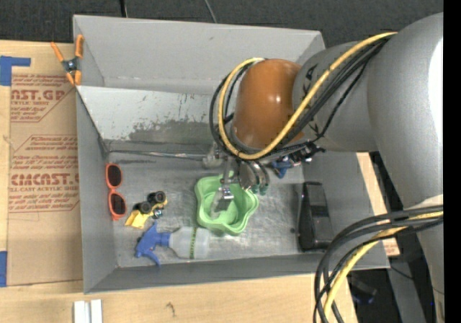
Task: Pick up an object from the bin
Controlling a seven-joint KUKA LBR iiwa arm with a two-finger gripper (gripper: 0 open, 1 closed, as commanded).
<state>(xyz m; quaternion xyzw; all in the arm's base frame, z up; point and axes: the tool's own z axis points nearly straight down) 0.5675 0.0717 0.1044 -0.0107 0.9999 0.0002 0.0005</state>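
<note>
Green lobed plastic bowl [232, 220], glossy and flower-shaped, lies under the metal fingers [225, 197], whose spread cannot be told.

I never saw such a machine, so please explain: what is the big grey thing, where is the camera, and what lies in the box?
It is a robot arm, grey with an orange wrist cover, reaching in from the picture's right. The camera looks down on a grey metal bin from above, slightly sideways. The end effector, its grasping part, is low over a green flower-shaped bowl near the middle; whether it holds it I cannot tell. Also in the bin: orange sunglasses at the left, a yellow-and-black toy, a spray bottle with a blue head, and a black object at the right.
</note>
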